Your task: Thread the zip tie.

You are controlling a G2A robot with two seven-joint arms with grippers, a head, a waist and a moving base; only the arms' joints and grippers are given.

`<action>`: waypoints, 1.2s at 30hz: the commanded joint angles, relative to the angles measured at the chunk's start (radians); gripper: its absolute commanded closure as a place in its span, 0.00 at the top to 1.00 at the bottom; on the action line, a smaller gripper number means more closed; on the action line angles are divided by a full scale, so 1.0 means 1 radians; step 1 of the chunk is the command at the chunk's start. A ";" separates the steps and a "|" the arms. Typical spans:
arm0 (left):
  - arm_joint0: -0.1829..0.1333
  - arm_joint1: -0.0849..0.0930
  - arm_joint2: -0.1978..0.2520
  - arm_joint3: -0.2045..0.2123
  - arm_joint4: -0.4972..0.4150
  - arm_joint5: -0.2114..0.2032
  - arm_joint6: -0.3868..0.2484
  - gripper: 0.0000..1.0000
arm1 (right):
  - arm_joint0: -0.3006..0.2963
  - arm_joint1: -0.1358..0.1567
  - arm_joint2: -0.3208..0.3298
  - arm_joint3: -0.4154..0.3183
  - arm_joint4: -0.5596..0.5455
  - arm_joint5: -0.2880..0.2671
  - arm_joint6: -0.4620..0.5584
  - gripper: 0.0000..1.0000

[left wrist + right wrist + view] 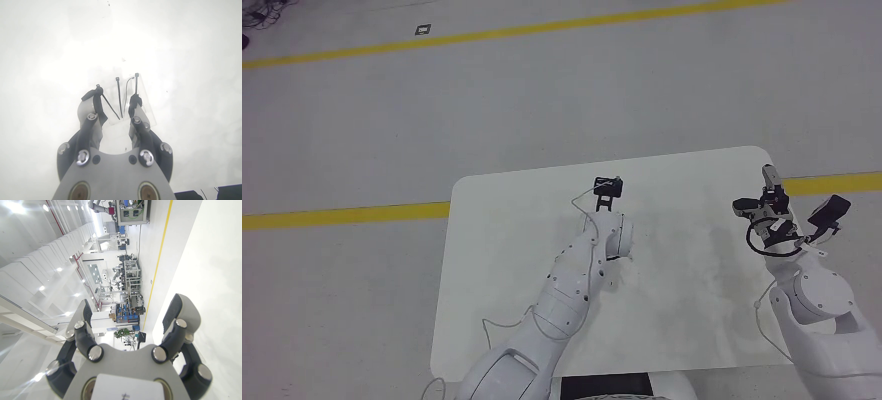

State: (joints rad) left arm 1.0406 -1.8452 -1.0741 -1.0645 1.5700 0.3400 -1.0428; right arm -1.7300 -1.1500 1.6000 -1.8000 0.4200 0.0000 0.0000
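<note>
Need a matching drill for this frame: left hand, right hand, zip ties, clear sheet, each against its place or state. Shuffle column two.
1. left hand
2. right hand
3. zip ties
4. clear sheet

A. see-through, flat on the white table
B. black, thin, laid out side by side
C. open, aimed out at the room
D. open, over the zip ties

Pairs: 1-D, 2-C, 3-B, 4-A

Black zip ties (119,96) on a clear sheet (147,106) between spread fingers (135,102)
</note>
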 commanded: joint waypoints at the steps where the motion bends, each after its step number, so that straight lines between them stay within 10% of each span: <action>1: 0.004 0.001 0.000 -0.005 0.000 0.000 0.002 0.31 | 0.000 0.000 0.000 0.000 0.000 0.000 0.000 1.00; 36: 0.054 0.029 0.011 -0.086 0.000 0.000 0.037 0.20 | 0.000 0.000 0.000 0.000 0.000 0.000 0.000 1.00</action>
State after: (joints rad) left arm 1.0941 -1.8172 -1.0625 -1.1489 1.5700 0.3400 -1.0037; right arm -1.7300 -1.1500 1.6000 -1.8000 0.4200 0.0000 0.0000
